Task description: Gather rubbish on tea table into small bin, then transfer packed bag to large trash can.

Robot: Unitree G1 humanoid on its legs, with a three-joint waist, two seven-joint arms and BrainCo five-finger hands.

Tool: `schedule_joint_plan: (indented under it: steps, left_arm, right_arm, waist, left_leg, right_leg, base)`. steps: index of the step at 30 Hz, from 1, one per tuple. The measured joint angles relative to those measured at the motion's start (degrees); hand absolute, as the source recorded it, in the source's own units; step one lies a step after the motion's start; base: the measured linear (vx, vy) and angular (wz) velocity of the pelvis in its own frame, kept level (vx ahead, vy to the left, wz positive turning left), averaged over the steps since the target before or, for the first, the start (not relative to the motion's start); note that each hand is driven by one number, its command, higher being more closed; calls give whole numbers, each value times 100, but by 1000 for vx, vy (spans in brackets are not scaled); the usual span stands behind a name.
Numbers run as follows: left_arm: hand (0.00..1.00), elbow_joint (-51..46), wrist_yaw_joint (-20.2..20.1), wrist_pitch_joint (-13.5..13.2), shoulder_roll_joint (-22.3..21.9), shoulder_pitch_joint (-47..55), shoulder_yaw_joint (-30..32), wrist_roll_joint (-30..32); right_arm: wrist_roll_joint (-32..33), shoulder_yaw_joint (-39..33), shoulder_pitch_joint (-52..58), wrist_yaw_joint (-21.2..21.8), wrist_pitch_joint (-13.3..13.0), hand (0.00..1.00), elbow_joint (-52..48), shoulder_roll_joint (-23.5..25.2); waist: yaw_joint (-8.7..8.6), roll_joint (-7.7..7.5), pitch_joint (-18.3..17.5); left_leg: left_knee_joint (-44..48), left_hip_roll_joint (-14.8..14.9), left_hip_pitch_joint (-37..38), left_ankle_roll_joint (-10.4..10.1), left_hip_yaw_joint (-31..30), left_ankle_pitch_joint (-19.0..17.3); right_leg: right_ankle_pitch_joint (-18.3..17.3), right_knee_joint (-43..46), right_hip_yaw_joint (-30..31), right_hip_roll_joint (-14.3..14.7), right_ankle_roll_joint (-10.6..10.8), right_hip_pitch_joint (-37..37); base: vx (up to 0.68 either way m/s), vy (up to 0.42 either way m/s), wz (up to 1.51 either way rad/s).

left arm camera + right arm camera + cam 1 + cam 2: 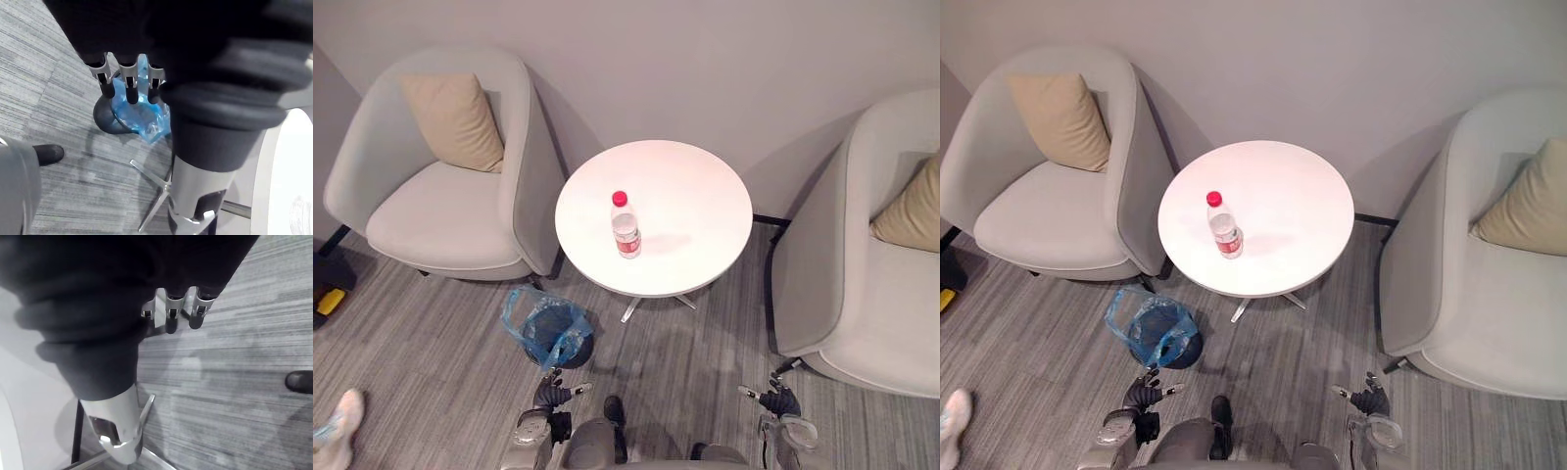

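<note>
- The task looks to be at its very start: the plastic bottle (626,225), the only rubbish I can make out, stands upright with its red cap on the round white tabletop (690,191)
- The bottle is well ahead of both hands, forward and to the right of the left hand (553,392) and forward and to the left of the right hand (780,399)
- The small bin (104,116), lined with a blue bag (527,313), sits on the floor just ahead of the left hand, by the table's foot; I cannot tell whether anything lies in the bag
- The left hand hangs low with its fingers (131,84) straight and loose, holding nothing
- The right hand hangs the same way over bare carpet, its fingers slack and empty, well apart from the bin
- Nothing is done as yet, by my reading; left to do: pick up the bottle, drop it in the small bin, pull the bag out, carry it to the large trash can
- The count: one bottle, one small bin, one blue bag, one tabletop
- Round about: two pale armchairs, one beyond the left hand (440,220) and one beyond the right hand (886,313), each with one beige cushion (455,117) (913,217)
- One shoe of a person (340,416) shows on the floor, far out to the left of the left hand
</note>
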Motion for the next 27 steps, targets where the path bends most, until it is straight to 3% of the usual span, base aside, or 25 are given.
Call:
schedule_joint_plan:
  steps: [2, 5, 6, 8, 9, 10, 11, 15, 20, 27]
  left_arm:
    - [0, 19, 1, 17, 11, 128, -57, -1]
    - [0, 77, -3, 47, 75, 162, -259, -1]
    - [0, 74, 5, 51, 160, 92, -274, -2]
    - [0, 88, 14, 49, 218, -10, -252, -3]
    - [0, 107, 13, 50, 249, -43, -219, -2]
    - [0, 110, 13, 46, 258, -73, -218, -2]
    - [0, 246, 10, 36, 236, -130, -211, -1]
    - [0, 355, -8, 36, 33, -44, -208, 1]
    - [0, 486, -24, 39, 33, -10, -156, 1]
    - [0, 545, -62, 44, 60, -1, -157, 53]
  right_arm:
    - [-80, 8, 1, 13, 2, 0, 5, -2]
    - [-195, 60, -12, 30, 24, 0, 35, -12]
    - [-193, 145, -22, 39, 27, 0, 134, 27]
    - [-191, 244, 10, 44, 26, 0, 157, 24]
    - [-191, 239, -3, 40, 24, 0, 169, 9]
    - [-187, 237, 13, 41, 23, 0, 175, -12]
    - [-186, 210, 105, 37, 16, 0, 226, -104]
    - [-186, 202, 7, 36, 11, 0, 304, -249]
    - [-187, 199, 12, 39, 7, 0, 247, -249]
    - [-201, 279, 303, 44, -24, 0, -864, -174]
  waist:
    - [-27, -139, -32]
    - [-88, -86, -101]
    - [-181, -48, -129]
    - [-160, -80, -124]
    - [-193, -39, -102]
    - [-192, -126, -134]
    - [-193, -162, -166]
    - [-186, 80, -278]
    - [-175, 74, -287]
    - [-171, 57, -327]
  left_leg:
    - [8, -192, 107, 37, 1, -142]
    - [-5, -319, 161, 139, -210, -225]
    - [0, -260, 208, 177, -423, -224]
    - [-17, -77, 252, 86, -637, -167]
    - [-94, 14, 285, -6, -826, -107]
    - [-129, 11, 317, -63, -915, -73]
    - [-118, -74, 372, -162, -1147, -100]
    - [-388, 219, 438, -354, -1280, 23]
    - [-723, 365, 744, -457, -1286, 93]
    - [-815, 296, 751, -433, -1279, 142]
  right_leg:
    - [-253, 409, 42, -234, 162, -89]
    - [-66, 1921, 335, -403, 281, -689]
    - [-153, 2217, 498, -278, 164, -885]
    - [-365, 1779, 901, 162, -24, -1084]
    - [-358, 1394, 1115, 408, -37, -1229]
    - [-258, 965, 1284, 489, -83, -1265]
    - [530, 481, 1215, 465, -228, -1133]
    - [721, -70, 1015, 766, -400, -811]
    - [789, -353, 982, 934, -494, -527]
    - [1048, -766, 1005, 915, -416, -368]
  base:
    - [100, 54, -1]
    - [165, 60, 31]
    - [199, 4, 70]
    - [207, -88, 70]
    - [170, -147, 73]
    - [248, -231, 102]
    - [186, -168, 75]
    - [148, -143, 23]
    - [42, -73, 2]
    - [-35, 23, -1]
